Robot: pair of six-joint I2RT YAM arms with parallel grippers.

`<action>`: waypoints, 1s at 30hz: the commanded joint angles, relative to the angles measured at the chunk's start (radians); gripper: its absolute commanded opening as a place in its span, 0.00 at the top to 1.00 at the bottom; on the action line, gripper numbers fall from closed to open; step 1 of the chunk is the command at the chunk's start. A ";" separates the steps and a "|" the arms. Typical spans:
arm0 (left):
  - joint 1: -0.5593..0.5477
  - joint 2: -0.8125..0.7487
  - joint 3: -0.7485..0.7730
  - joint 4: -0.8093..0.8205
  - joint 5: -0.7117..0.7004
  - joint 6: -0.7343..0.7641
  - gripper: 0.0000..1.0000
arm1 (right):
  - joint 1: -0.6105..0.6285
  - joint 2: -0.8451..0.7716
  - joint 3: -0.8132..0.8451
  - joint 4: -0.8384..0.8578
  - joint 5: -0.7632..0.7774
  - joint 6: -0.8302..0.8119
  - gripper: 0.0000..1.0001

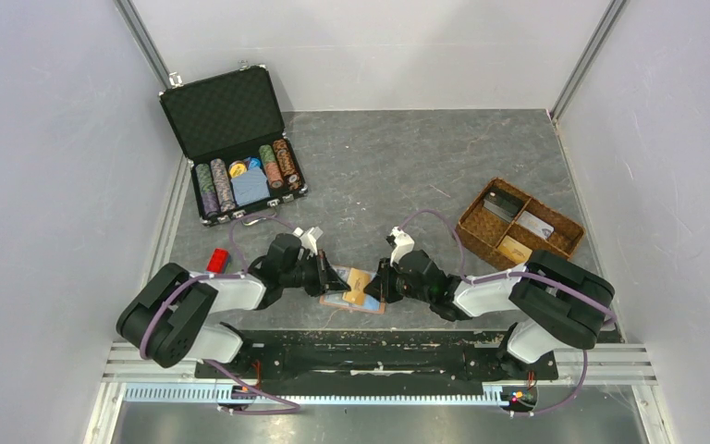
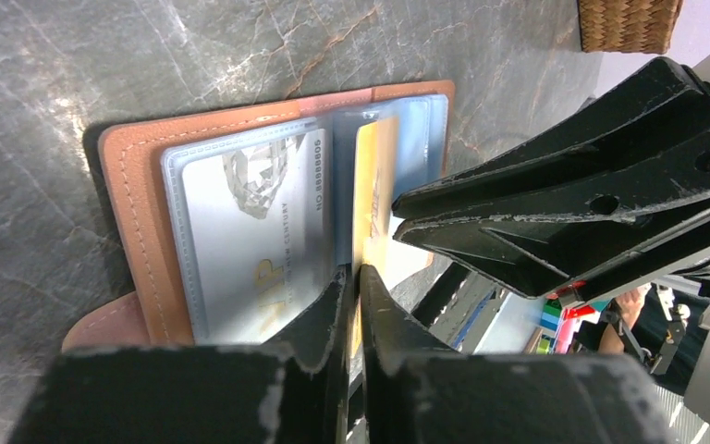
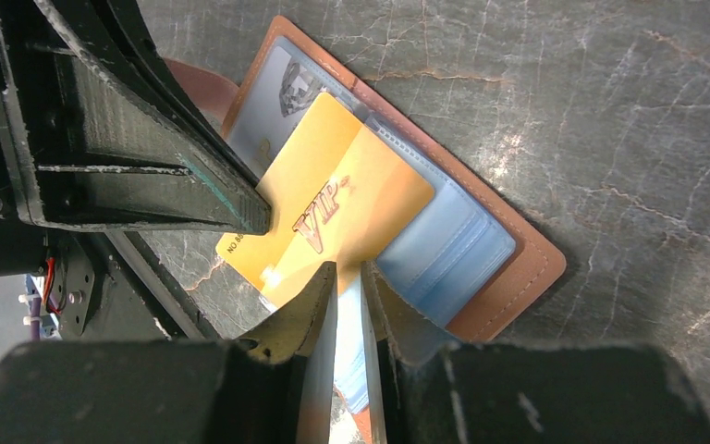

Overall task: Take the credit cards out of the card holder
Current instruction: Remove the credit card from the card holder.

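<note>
The card holder [image 1: 355, 298] lies open on the worktop [image 1: 407, 176], near its front edge, between my two arms. My left jaws are narrow and pinch one edge of the gold card [image 3: 333, 199], which sticks partly out of its pocket. My right jaws are also narrow, slightly open around a pale blue clear sleeve [image 3: 349, 370] of the holder. A silver card [image 2: 250, 240] sits in another sleeve.

Open black chip case [image 1: 226, 111], brown woven tray [image 1: 479, 203], red block [image 1: 216, 261]
</note>
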 commanded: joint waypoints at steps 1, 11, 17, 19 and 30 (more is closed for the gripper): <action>-0.002 -0.052 0.005 -0.040 -0.040 -0.019 0.97 | -0.002 0.020 -0.038 -0.095 0.024 -0.010 0.82; 0.012 -0.288 0.066 -0.396 -0.280 0.031 0.98 | -0.009 -0.019 -0.060 -0.125 0.051 -0.012 0.81; 0.012 -0.437 0.135 -0.614 -0.405 0.066 0.98 | -0.009 -0.085 -0.034 -0.106 -0.018 -0.077 0.75; 0.013 -0.477 0.160 -0.649 -0.398 0.087 0.98 | -0.009 -0.113 -0.013 -0.114 -0.055 -0.137 0.71; 0.012 -0.557 0.242 -0.628 0.095 0.166 0.98 | -0.133 -0.491 0.128 -0.408 -0.373 -0.400 0.54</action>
